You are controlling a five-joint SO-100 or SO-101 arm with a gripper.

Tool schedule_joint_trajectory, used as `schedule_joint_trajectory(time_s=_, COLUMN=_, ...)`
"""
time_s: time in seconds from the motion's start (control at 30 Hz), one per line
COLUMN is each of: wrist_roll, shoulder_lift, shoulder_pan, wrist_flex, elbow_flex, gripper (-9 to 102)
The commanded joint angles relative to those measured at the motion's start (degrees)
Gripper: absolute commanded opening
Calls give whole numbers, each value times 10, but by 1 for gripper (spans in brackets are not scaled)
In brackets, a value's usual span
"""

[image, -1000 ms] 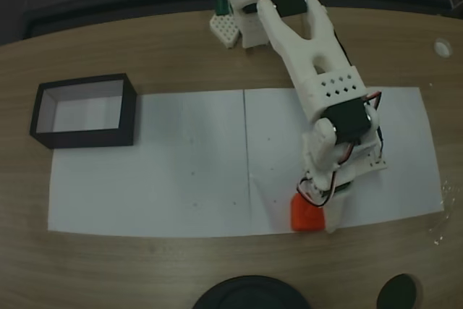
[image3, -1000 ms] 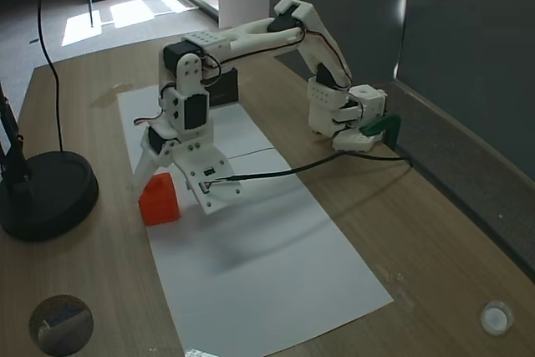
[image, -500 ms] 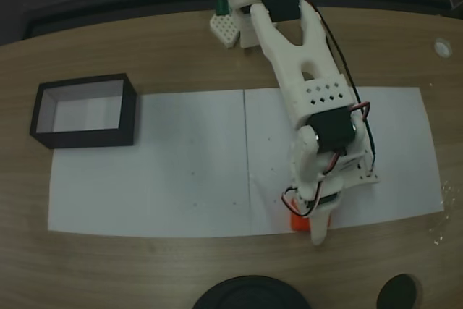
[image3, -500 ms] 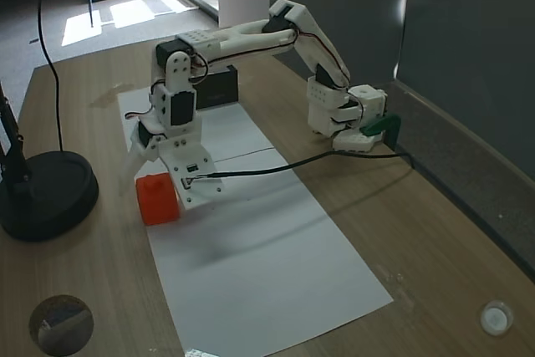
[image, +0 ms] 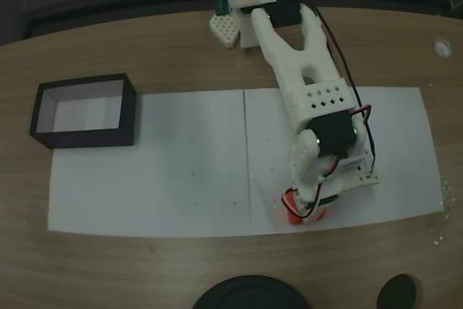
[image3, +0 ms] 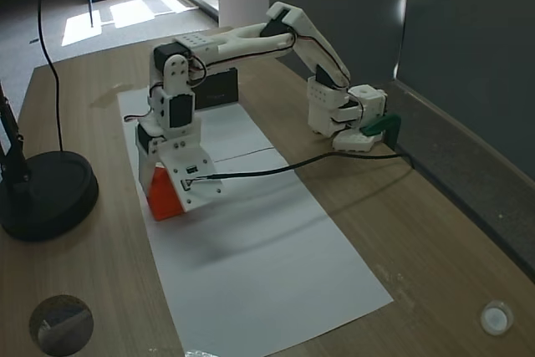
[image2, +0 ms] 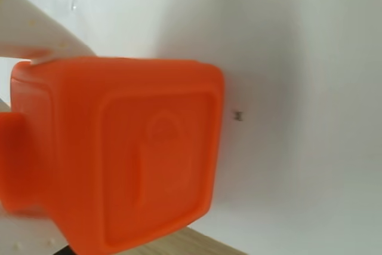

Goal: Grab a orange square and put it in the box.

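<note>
The orange square (image: pixel 289 208) rests near the front edge of the white paper, mostly hidden under my gripper (image: pixel 304 215) in a fixed view. In the other fixed view the gripper (image3: pixel 159 190) stands over the cube (image3: pixel 161 198), its jaws drawn in against the cube's sides. The wrist view shows the cube (image2: pixel 125 153) up close, with a raised mark on its face and a white finger (image2: pixel 36 37) pressed on its upper edge. The box (image: pixel 130 113), black-walled and pale inside, sits far to the left; it also shows behind the arm (image3: pixel 219 89).
A white paper sheet (image: pixel 159 179) covers the middle of the wooden table. A black round stand base (image3: pixel 46 194) sits close to the cube, also seen at the front edge (image: pixel 249 294). The arm's base (image: pixel 242 12) is at the back, with a black cable (image3: pixel 292 169) running across the paper.
The splayed finger has swung in against the cube, so the gripper went from open to shut around it. The arm has shifted slightly toward the cube.
</note>
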Motion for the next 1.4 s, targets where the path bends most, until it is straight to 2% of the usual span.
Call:
schedule_joint_trajectory(time_s=0.0, wrist_roll=-16, shoulder_lift=80, shoulder_pan=35, wrist_flex=39, elbow_flex=-106, gripper=8)
schedule_joint_trajectory(time_s=0.17, wrist_roll=-56, shoulder_lift=134, shoulder_pan=130, wrist_flex=134, elbow_flex=-202, gripper=8)
schedule_joint_trajectory(time_s=0.47, wrist_roll=-166, shoulder_lift=279, shoulder_pan=440, wrist_flex=134, elbow_flex=-184, gripper=8)
schedule_joint_trajectory(time_s=0.7, wrist_roll=-200, shoulder_lift=286, shoulder_pan=628, wrist_flex=131, elbow_flex=-182, gripper=8)
schedule_joint_trajectory(time_s=1.07, wrist_roll=-178, shoulder_lift=159, shoulder_pan=731, wrist_flex=134, elbow_flex=-172, gripper=8)
schedule_joint_trajectory(time_s=1.37, wrist_roll=-179, shoulder_lift=25, shoulder_pan=735, wrist_flex=131, elbow_flex=-178, gripper=8)
